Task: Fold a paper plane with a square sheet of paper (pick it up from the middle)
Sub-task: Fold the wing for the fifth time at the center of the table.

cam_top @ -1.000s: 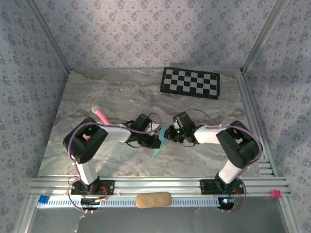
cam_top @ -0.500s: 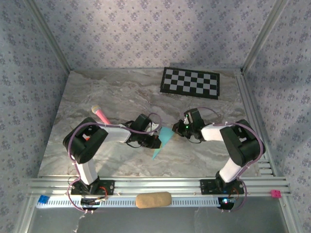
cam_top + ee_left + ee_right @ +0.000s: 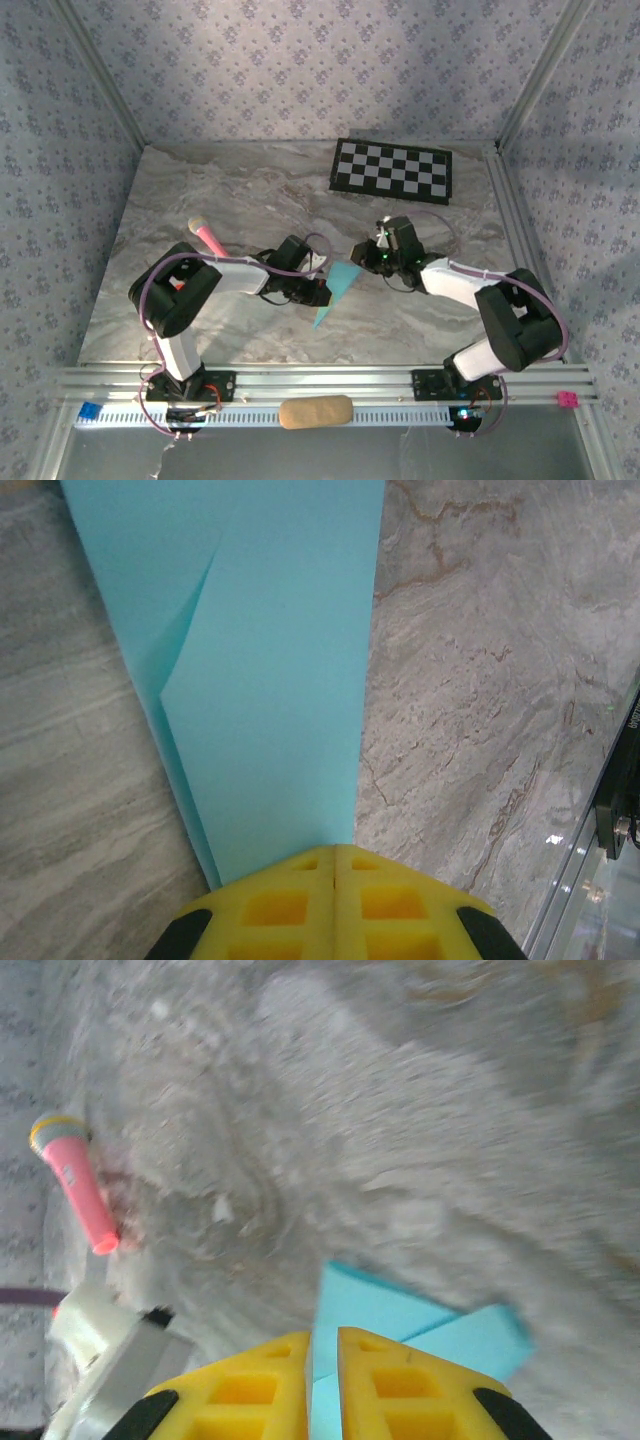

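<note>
Your left gripper (image 3: pixel 335 852) pinches the sheet of paper (image 3: pixel 280 680) to anchor it for folding; your barely parted right gripper (image 3: pixel 322 1345) is above it, not gripping its edge.

The paper plane (image 3: pixel 335 290) lay mid-table, hemmed in on two sides: the left gripper (image 3: pixel 334 852) clamped its left edge, and the right gripper (image 3: pixel 322 1340) was above its far right corner, not touching it. Nearer than the paper plane, the bare marble table (image 3: pixel 400 330) ran free to its near edge. Left of the paper plane, past the left arm, lay a pink microphone (image 3: pixel 208 237); far beyond the paper plane the checkerboard mat (image 3: pixel 392 168) lay flat, with open marble between
</note>
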You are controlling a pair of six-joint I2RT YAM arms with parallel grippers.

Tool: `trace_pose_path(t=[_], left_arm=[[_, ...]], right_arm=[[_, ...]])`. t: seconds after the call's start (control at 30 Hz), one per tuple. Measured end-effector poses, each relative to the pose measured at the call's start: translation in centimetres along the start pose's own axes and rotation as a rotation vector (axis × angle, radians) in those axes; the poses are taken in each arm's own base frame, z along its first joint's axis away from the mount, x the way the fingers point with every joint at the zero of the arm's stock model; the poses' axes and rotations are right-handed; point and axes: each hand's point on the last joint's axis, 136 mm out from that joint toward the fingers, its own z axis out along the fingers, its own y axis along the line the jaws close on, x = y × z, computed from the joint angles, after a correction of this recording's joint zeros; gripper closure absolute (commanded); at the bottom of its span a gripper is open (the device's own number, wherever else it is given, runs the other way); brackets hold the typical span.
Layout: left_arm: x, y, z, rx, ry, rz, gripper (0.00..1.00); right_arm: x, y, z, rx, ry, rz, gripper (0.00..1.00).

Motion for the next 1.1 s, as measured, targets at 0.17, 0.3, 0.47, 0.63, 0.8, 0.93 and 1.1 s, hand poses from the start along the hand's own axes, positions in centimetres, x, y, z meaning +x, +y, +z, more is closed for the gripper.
trace_pose_path(t=[0.17,0.3,0.47,0.63,0.8,0.93,1.1], left_arm=[[0.0,0.0,0.0,-0.002,-0.002,0.000,1.00],[0.0,0.0,-0.1,-0.002,-0.002,0.000,1.00],[0.0,0.0,-0.1,-0.002,-0.002,-0.003,1.00],[0.0,0.0,-0.1,-0.003,-0.001,-0.012,1.00],[0.0,-0.1,-0.1,-0.007,-0.005,-0.024,1.00],[0.0,0.0,-0.2,-0.016,-0.003,-0.033,1.00],[0.0,0.0,-0.2,-0.023,-0.002,-0.037,1.00]], right_arm=[[2.4,0.4,1.2,-0.007,0.076,-0.020,0.86],[4.2,-0.2,2.4,0.006,0.140,-0.021,0.87],[5.5,-1.9,3.7,0.050,0.189,-0.001,0.89],[5.2,-2.5,4.0,0.035,0.180,0.038,0.92],[5.2,-2.5,4.0,0.019,0.165,0.056,0.95],[5.1,-2.5,4.0,0.019,0.164,0.058,0.95],[5.1,-2.6,3.8,0.019,0.158,0.060,0.93]])
